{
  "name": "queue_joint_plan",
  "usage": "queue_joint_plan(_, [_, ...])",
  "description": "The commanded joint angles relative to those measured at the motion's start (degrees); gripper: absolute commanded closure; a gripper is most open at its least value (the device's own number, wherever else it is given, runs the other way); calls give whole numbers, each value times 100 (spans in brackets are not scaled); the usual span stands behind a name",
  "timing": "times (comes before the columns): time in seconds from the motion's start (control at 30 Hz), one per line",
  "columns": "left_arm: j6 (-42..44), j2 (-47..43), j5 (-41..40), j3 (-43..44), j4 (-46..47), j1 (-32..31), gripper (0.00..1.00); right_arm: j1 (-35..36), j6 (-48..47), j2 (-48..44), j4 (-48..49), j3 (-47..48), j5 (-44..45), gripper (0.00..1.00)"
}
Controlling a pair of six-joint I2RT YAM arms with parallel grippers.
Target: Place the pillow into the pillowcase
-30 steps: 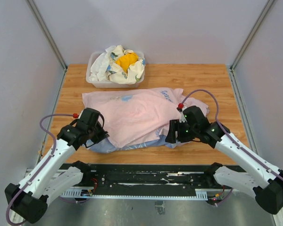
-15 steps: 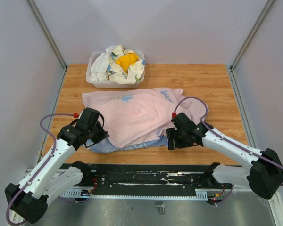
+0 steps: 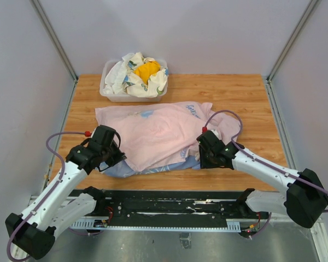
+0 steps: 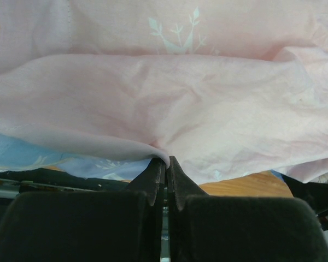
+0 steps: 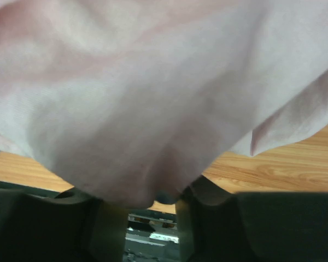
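Observation:
The pillowcase (image 3: pixel 158 131) lies spread across the table, pale pink side up, with its blue side (image 3: pixel 120 169) showing along the near edge. The pillow is hidden. My left gripper (image 3: pixel 119 158) is at the near left corner. In the left wrist view it (image 4: pixel 167 161) is shut on a thin fold of the pink cloth (image 4: pixel 180 109). My right gripper (image 3: pixel 201 155) is pushed into the near right edge. In the right wrist view pink cloth (image 5: pixel 142 98) sags down between its fingers (image 5: pixel 112 224), which stand apart. The cloth covers their tips.
A clear plastic bin (image 3: pixel 106 94) at the back left holds white floral cloths (image 3: pixel 126 79) and a yellow cloth (image 3: pixel 147 70). Bare wooden table (image 3: pixel 246 93) lies to the right and behind. Grey walls close both sides, and a black rail (image 3: pixel 164 207) runs along the near edge.
My right arm has come down onto the pillowcase's near right edge, and its jaws have narrowed around the cloth. The left arm and its grip have not moved.

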Motion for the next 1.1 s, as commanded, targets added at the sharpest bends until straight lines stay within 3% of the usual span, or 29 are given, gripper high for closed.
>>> queue_joint_plan(0.0, [39,-122,-75,135,-7,-29,100,68,216,-55,89,-47,439,74])
queue_joint_plan(0.13, [74,-140,-96,204,-60,-28,100,70,240,-355,-293,42,431,98])
queue_joint_plan(0.17, [88,-141,-112,253,-86,-28,100,65,254,-473,-480,118,460,99])
queue_joint_plan(0.47, [479,133,-538,1468,-406,-28,100,71,-77,-1654,-2312,1786,1107,99])
queue_joint_plan(1.07, [1751,1083,-2395,5165,-481,-28,100,19,-1797,-706,-3096,6097,2817,99])
